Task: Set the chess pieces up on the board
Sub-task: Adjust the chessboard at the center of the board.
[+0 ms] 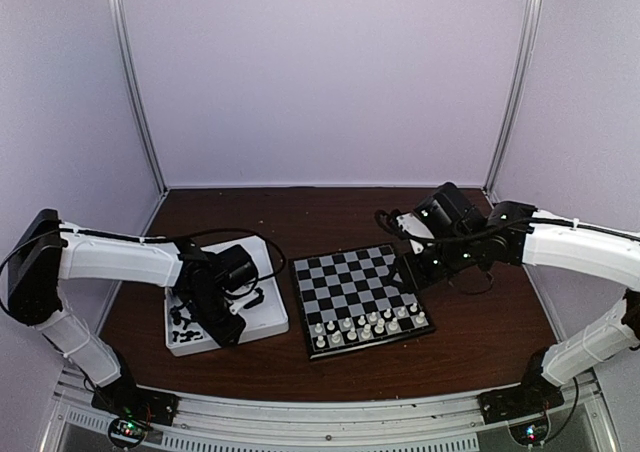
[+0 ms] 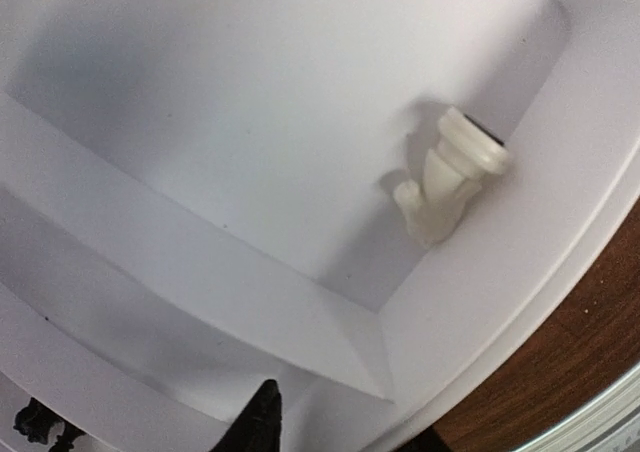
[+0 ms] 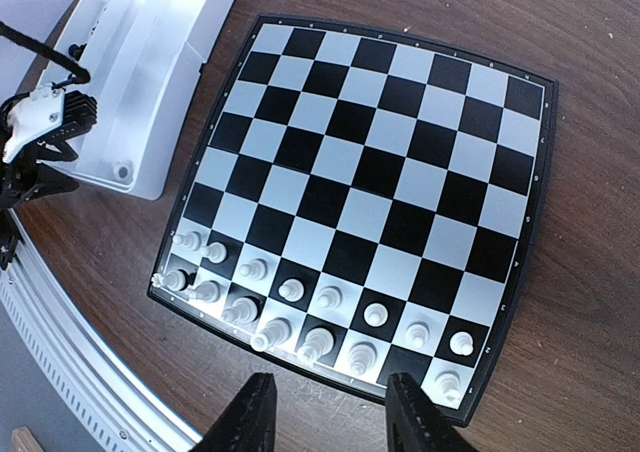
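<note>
The board (image 1: 360, 290) lies mid-table, with several cream-white chess pieces (image 3: 330, 317) standing in two rows along its near edge. In the top view, black pieces (image 1: 185, 324) lie in the white tray (image 1: 268, 317). My left gripper (image 1: 222, 324) is low over that tray. Its wrist view shows one black fingertip (image 2: 258, 417) above a tray divider and the other just at the bottom edge. A cream-white piece (image 2: 452, 177) lies on its side in a tray compartment, well away from the fingertips. My right gripper (image 3: 332, 422) hovers open and empty over the wood just off the board's piece-filled edge.
The tray's walls and dividers (image 2: 200, 262) surround the left fingertip, and a few black pieces (image 2: 40, 422) show at the lower left. The tray (image 3: 150, 72) stands close to the board's left side. Brown tabletop (image 1: 480, 342) surrounds both, and the enclosure walls are close on each side.
</note>
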Tool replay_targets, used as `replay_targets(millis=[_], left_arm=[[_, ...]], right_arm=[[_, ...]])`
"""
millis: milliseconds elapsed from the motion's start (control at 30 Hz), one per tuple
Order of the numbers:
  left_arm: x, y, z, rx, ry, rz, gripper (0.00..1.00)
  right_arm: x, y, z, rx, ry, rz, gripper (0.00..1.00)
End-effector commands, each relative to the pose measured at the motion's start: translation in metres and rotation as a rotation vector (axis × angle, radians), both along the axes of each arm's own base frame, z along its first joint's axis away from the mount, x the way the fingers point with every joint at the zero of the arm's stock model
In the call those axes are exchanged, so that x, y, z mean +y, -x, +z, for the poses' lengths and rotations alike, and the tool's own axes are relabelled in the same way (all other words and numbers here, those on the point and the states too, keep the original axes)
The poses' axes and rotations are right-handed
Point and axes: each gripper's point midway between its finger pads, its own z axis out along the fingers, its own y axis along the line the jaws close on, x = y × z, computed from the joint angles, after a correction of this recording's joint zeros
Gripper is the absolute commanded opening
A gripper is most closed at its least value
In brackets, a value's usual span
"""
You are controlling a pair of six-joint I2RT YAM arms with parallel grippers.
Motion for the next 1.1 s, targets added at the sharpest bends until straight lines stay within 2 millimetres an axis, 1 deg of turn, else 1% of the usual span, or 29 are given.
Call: replay_targets(millis=[0, 67, 100, 133, 200, 300, 400, 467, 533, 700, 867, 933, 1000, 1067], left_arm=[[-0.008, -0.012, 0.0, -0.037, 0.005, -0.005, 0.3], [-0.009, -0.012, 0.0, -0.038, 0.001, -0.009, 0.22], [-0.009, -0.013, 0.002, -0.042, 0.002, -0.008, 0.15], [-0.009, -0.015, 0.005, -0.052, 0.0, -0.008, 0.08], [-0.009, -0.018, 0.02, -0.079, 0.014, -0.005, 0.02], [-0.014, -0.02, 0.049, -0.124, 0.076, -0.017, 0.01], [-0.018, -0.02, 0.075, -0.153, 0.133, -0.032, 0.01], [-0.018, -0.019, 0.083, -0.158, 0.141, -0.032, 0.01], [-0.019, -0.02, 0.086, -0.163, 0.149, -0.031, 0.01], [-0.02, -0.021, 0.082, -0.151, 0.135, -0.019, 0.02], [-0.028, -0.021, 0.072, -0.125, 0.156, -0.013, 0.03], [-0.029, -0.02, 0.063, -0.113, 0.158, -0.006, 0.05], [-0.033, -0.015, 0.051, -0.071, 0.169, -0.004, 0.06], [-0.035, -0.013, 0.039, -0.052, 0.165, 0.004, 0.06]], right_arm=[[-0.001, 0.001, 0.011, -0.029, -0.027, -0.003, 0.4], [0.0, 0.001, 0.012, -0.031, -0.03, -0.002, 0.4], [0.0, 0.001, 0.012, -0.03, -0.031, -0.001, 0.4], [0.0, 0.001, 0.013, -0.03, -0.032, 0.0, 0.4], [0.0, 0.001, 0.012, -0.031, -0.031, 0.0, 0.4], [0.0, 0.001, 0.012, -0.031, -0.031, 0.002, 0.4], [0.001, 0.001, 0.012, -0.032, -0.035, 0.002, 0.4], [0.002, 0.0, 0.013, -0.032, -0.041, 0.001, 0.4], [0.003, 0.0, 0.013, -0.029, -0.047, 0.003, 0.4], [0.004, 0.001, 0.014, -0.03, -0.055, 0.003, 0.4], [0.003, 0.001, 0.015, -0.031, -0.054, 0.002, 0.41], [0.003, 0.001, 0.015, -0.032, -0.053, 0.003, 0.41], [0.003, 0.001, 0.015, -0.032, -0.052, 0.002, 0.4], [0.003, 0.001, 0.014, -0.032, -0.052, 0.003, 0.4]])
